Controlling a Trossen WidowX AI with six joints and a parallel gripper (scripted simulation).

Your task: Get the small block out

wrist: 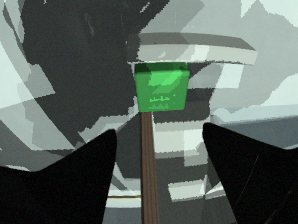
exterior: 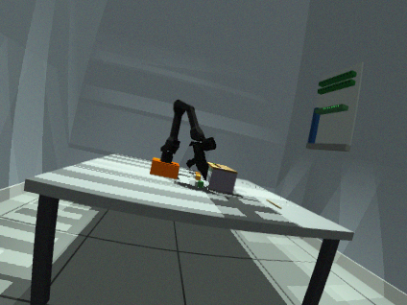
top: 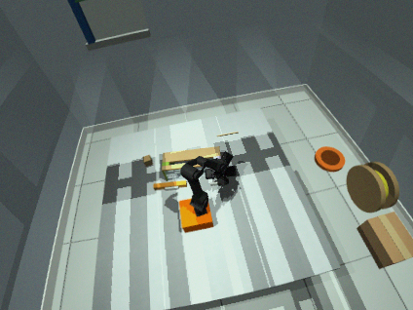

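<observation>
Green and small, the block [wrist: 160,88] lies out on the desk [exterior: 120,189], just beside the box [exterior: 222,178] and not inside it. In the wrist view it sits straight ahead of the pincer [wrist: 160,163], between the lines of the two dark fingers but beyond their tips, not touched by them. The pincer stands apart, partly spread, with nothing between its fingers. The black arm [exterior: 184,125] rises from an orange base [top: 206,221], arches over and bends down low beside the box. From outside, the block [exterior: 200,183] shows as a green speck at the foot of the box, under the pincer [exterior: 202,165]. A thin orange bar [top: 169,184] lies near the box, and a small brown cube [top: 147,160] sits apart on the far side of it.
</observation>
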